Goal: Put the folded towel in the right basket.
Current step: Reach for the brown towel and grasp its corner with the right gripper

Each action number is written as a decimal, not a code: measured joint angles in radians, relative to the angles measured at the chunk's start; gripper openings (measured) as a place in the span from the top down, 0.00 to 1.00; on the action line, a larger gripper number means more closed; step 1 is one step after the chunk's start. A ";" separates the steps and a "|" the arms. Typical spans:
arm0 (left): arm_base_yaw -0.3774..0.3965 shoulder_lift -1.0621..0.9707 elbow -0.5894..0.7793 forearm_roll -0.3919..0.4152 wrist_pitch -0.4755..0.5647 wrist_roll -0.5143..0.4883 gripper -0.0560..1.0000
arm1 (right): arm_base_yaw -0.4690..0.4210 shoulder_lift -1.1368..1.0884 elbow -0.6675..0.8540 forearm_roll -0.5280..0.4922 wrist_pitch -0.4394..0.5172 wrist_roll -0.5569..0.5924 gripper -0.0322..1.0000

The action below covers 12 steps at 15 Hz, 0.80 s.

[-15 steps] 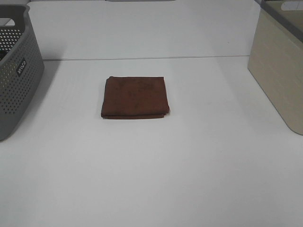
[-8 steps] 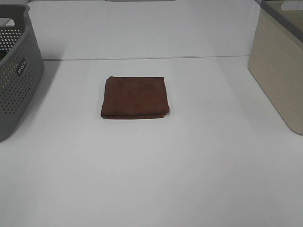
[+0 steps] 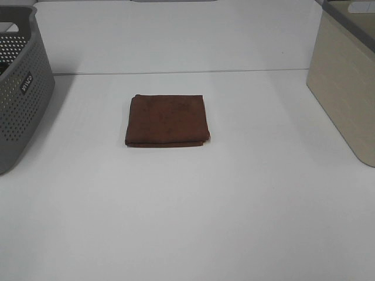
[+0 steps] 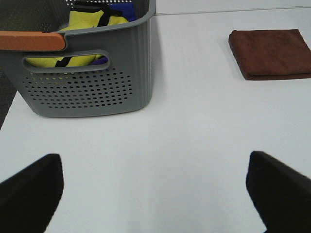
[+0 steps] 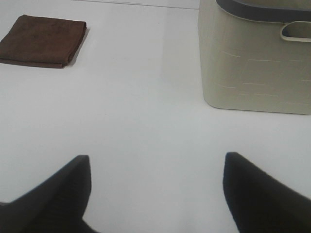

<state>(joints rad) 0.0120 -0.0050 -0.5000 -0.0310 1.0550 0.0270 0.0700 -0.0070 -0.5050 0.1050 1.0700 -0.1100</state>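
A brown folded towel (image 3: 167,120) lies flat on the white table, a little left of the middle. It also shows in the left wrist view (image 4: 271,53) and in the right wrist view (image 5: 43,40). The beige right basket (image 3: 345,79) stands at the table's right edge; the right wrist view (image 5: 255,58) shows its side wall and grey rim. My left gripper (image 4: 155,191) is open and empty, well short of the towel. My right gripper (image 5: 155,187) is open and empty, with the towel and basket both ahead of it. Neither gripper shows in the high view.
A grey perforated basket (image 3: 20,88) stands at the table's left edge. The left wrist view (image 4: 87,73) shows yellow and blue cloth inside it and an orange handle on its rim.
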 joint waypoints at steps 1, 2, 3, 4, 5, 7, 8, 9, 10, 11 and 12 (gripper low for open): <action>0.000 0.000 0.000 0.000 0.000 0.000 0.03 | 0.000 0.000 0.000 0.000 0.000 0.000 0.27; 0.000 0.000 0.000 0.000 0.000 0.000 0.03 | 0.000 0.000 0.000 0.000 0.000 0.000 0.27; 0.000 0.000 0.000 0.000 0.000 0.000 0.03 | 0.000 0.000 0.000 0.000 0.000 0.000 0.27; 0.000 0.000 0.000 0.000 0.000 0.000 0.03 | 0.000 0.000 0.000 0.000 0.000 0.000 0.27; 0.000 0.000 0.000 0.000 0.000 0.000 0.03 | 0.000 0.000 0.000 0.000 0.000 0.000 0.27; 0.000 0.000 0.000 0.000 0.000 0.000 0.03 | 0.000 0.000 0.000 0.000 0.000 0.000 0.27; 0.000 0.000 0.000 0.000 0.000 0.000 0.03 | 0.000 0.000 0.000 0.000 0.000 0.000 0.27; 0.000 0.000 0.000 0.000 0.000 0.000 0.03 | 0.000 0.000 0.000 0.000 0.000 0.000 0.27; 0.000 0.000 0.000 0.000 0.000 0.000 0.03 | 0.000 0.000 0.000 0.000 0.000 0.000 0.27; 0.000 0.000 0.000 0.000 0.000 0.000 0.03 | 0.000 0.000 0.000 0.000 0.000 0.000 0.27; 0.000 0.000 0.000 0.000 0.000 0.000 0.03 | 0.000 0.000 0.000 0.000 0.000 0.000 0.27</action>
<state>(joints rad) 0.0120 -0.0050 -0.5000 -0.0310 1.0550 0.0270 0.0700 -0.0070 -0.5050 0.1050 1.0700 -0.1100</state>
